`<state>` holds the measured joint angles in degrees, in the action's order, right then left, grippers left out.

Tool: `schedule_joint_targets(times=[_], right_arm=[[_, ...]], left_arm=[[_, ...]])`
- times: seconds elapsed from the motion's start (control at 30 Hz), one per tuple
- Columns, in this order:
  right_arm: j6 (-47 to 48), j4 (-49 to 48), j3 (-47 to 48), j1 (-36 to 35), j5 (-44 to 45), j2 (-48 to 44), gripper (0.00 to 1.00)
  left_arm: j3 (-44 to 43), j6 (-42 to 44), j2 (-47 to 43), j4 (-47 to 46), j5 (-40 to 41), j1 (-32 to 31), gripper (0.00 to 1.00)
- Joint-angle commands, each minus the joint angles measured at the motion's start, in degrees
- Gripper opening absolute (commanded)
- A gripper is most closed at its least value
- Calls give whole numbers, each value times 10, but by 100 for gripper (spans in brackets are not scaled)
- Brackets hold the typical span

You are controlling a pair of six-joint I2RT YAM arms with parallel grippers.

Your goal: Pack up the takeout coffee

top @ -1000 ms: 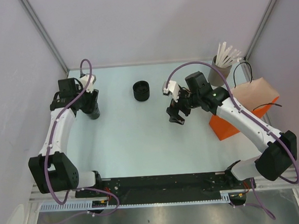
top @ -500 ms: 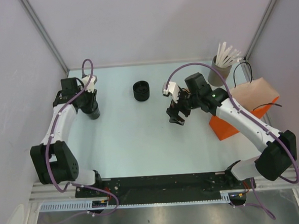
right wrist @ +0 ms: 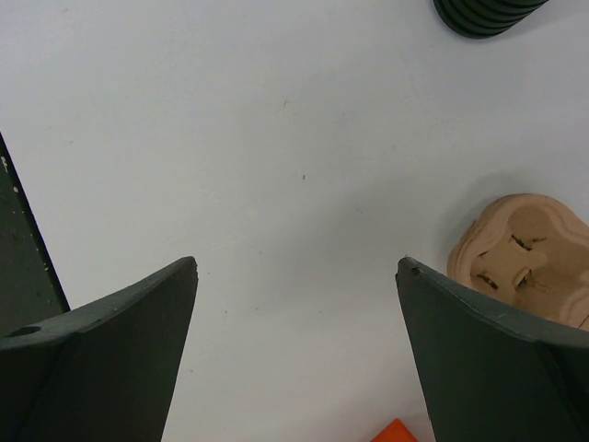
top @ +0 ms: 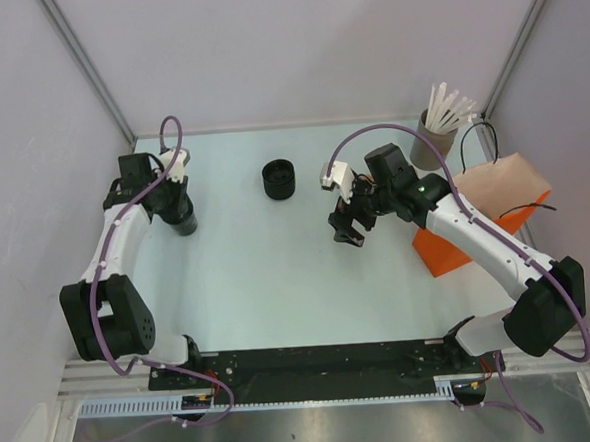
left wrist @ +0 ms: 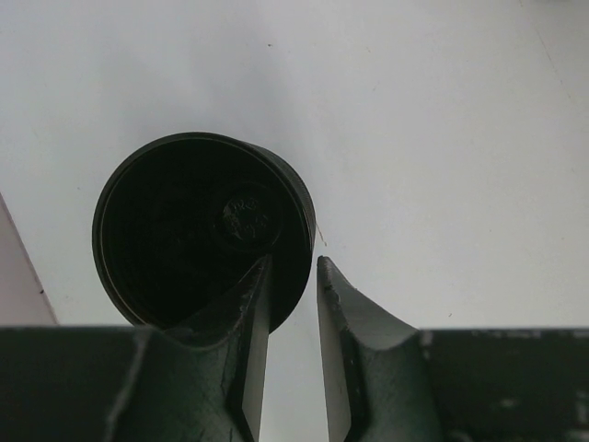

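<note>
My left gripper [top: 179, 210] [left wrist: 293, 261] stands over a lidless black cup [top: 183, 224] [left wrist: 198, 230] at the far left. The cup is all black inside. One finger is inside it and the other outside, drawn in narrowly across its wall. A short black ribbed round thing [top: 279, 179] [right wrist: 488, 14] stands at the back middle; I cannot tell whether it is a cup or a lid. No cup with a greyish-brown inside shows. My right gripper [top: 348, 230] [right wrist: 299, 262] is wide open and empty over bare table. The orange bag [top: 447, 250] lies at the right.
A grey tub of white sticks [top: 432, 142] stands at the back right. A tan moulded paper piece [top: 503, 183] [right wrist: 529, 258] lies by the orange bag, whose corner shows in the right wrist view [right wrist: 396, 431]. Walls close in left, back and right.
My left arm has shifted slightly toward the back left over the black cup. The right arm and the other things have not moved.
</note>
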<state>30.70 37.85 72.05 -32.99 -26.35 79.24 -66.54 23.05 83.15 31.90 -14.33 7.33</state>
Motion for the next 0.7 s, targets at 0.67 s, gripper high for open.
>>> schedule_joint_targets(times=[0.67], right_arm=[[4,-9,0,0,-4,2,92]], left_arm=[[-36,5,3,-3,-37,15,15]])
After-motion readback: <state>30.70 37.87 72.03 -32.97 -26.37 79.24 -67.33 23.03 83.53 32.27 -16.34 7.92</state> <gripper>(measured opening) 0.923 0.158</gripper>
